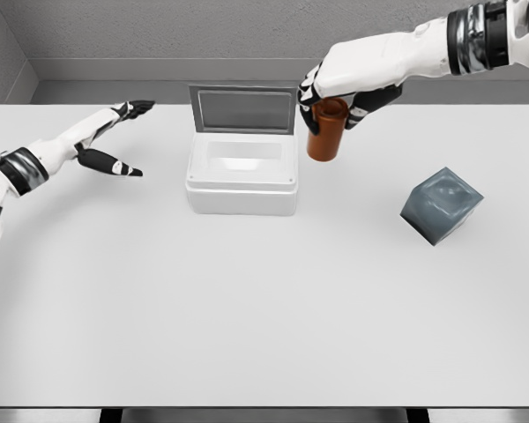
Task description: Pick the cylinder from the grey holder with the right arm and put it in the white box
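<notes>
**One cylinder held beside the open box**

Head view: the right hand (348, 92) reaches in from the upper right, its fingers wrapped around the top of the orange-brown cylinder (326, 132). The cylinder hangs roughly upright, just beside the right rear corner of the white box (242, 176), whose lid (242, 109) stands open at the back. The grey holder (441, 205) sits tilted on the white table (264, 317), well to the right of the box. The left hand (115, 137) hovers at the left, fingers spread, holding nothing.
</notes>
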Motion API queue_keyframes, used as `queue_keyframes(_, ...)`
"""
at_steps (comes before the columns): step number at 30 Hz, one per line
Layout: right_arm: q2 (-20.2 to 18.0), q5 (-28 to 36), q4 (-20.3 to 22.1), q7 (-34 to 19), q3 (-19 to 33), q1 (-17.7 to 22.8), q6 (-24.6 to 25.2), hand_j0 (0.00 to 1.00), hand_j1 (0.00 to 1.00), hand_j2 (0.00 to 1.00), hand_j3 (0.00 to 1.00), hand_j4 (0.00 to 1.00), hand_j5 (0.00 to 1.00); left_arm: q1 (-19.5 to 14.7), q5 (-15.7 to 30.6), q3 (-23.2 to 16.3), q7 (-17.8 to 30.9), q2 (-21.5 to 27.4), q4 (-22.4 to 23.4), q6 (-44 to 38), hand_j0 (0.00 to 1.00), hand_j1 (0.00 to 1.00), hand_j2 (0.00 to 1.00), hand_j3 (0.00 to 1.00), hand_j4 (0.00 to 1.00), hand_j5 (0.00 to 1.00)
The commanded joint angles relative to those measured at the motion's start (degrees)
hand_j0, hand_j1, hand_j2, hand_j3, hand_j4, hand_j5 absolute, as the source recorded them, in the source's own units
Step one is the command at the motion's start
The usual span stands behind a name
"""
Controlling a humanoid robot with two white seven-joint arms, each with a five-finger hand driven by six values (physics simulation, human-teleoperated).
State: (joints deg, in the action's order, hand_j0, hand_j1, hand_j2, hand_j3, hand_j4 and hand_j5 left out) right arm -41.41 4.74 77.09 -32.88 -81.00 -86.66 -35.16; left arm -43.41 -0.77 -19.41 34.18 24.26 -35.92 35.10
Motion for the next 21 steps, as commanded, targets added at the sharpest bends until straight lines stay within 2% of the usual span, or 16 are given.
queue_keyframes(1,1.1,0.3,0.0,0.0,0.1,0.1,0.2,0.40,0.40,0.40,0.40,0.40,0.40,-0.3,0.4,0.2,0.0,-1.0,3.2,-0.1,1.00,1.00,1.00,1.00,1.00,1.00)
queue_keyframes(3,1.7,0.3,0.0,-0.1,0.1,0.2,0.2,0.40,0.40,0.40,0.40,0.40,0.40,-0.9,0.4,0.9,0.0,-1.2,4.5,-0.1,1.00,1.00,1.00,1.00,1.00,1.00)
queue_keyframes(4,2.2,0.3,-0.2,-0.1,0.0,0.3,0.2,0.40,0.40,0.40,0.40,0.40,0.40,-1.0,0.3,2.8,0.0,-1.5,4.8,-0.1,1.00,1.00,1.00,1.00,1.00,1.00)
queue_keyframes(6,2.5,0.3,-0.3,-0.1,0.0,0.3,0.2,0.40,0.40,0.40,0.40,0.40,0.40,-1.5,0.3,2.9,0.0,-2.5,7.0,-0.1,1.00,1.00,1.00,1.00,1.00,1.00)
queue_keyframes(9,3.3,0.3,-0.9,-0.1,0.0,0.4,0.2,0.40,0.40,0.40,0.40,0.40,0.40,-2.5,0.3,2.9,0.0,-2.8,7.8,-0.1,1.00,1.00,1.00,1.00,1.00,1.00)
queue_keyframes(12,4.1,0.3,-2.4,-0.2,0.0,0.4,0.2,0.40,0.40,0.40,0.40,0.40,0.40,-3.0,0.2,2.9,0.0,-3.3,8.1,-0.1,1.00,1.00,1.00,1.00,1.00,1.00)
queue_keyframes(21,7.5,0.2,-7.8,-0.6,-0.4,1.2,0.2,0.40,0.40,0.40,0.40,0.40,0.40,-5.5,-0.4,2.8,0.8,-5.7,13.2,-0.1,1.00,1.00,1.00,1.00,1.00,1.00)
